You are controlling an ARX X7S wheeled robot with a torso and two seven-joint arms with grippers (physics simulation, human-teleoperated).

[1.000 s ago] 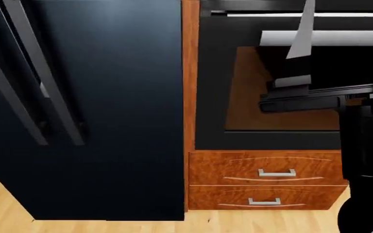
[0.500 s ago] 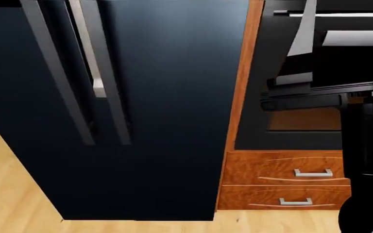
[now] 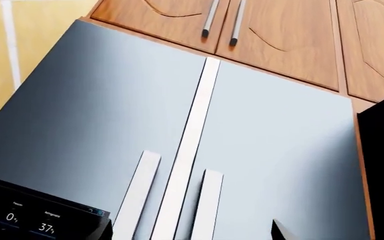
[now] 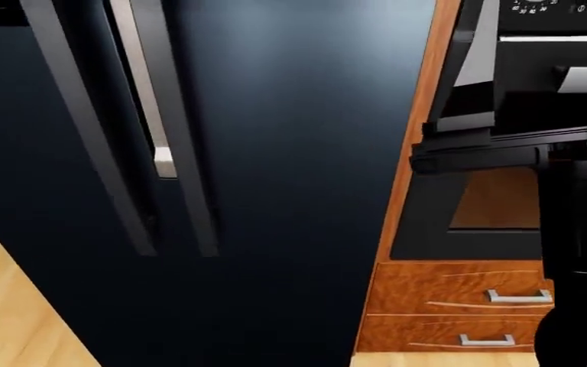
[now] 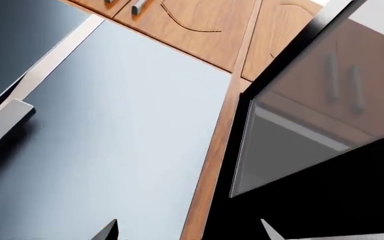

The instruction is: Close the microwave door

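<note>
The microwave door (image 5: 305, 110) shows in the right wrist view as a black-framed glass panel swung open, beside a wooden side panel (image 5: 212, 165). The dark microwave body (image 5: 332, 205) lies behind it. My right gripper (image 5: 188, 234) is open and empty, its two fingertips wide apart, well short of the door. In the left wrist view only the door's black edge (image 3: 382, 160) shows at one side. My left gripper (image 3: 190, 235) is open too, facing the refrigerator doors (image 3: 112, 125). The head view shows no microwave, only my right arm (image 4: 497, 149).
A tall dark refrigerator (image 4: 273, 153) with long bar handles (image 4: 171, 130) fills most of the head view. Right of it stand a wooden panel (image 4: 416, 153), a black oven (image 4: 488, 214) and two wooden drawers (image 4: 457, 294). Wooden upper cabinets (image 3: 272, 30) hang above the refrigerator.
The head view has swung left: the refrigerator now fills more of the picture, and the oven and drawers have slid to the right. My right arm keeps its place in the view.
</note>
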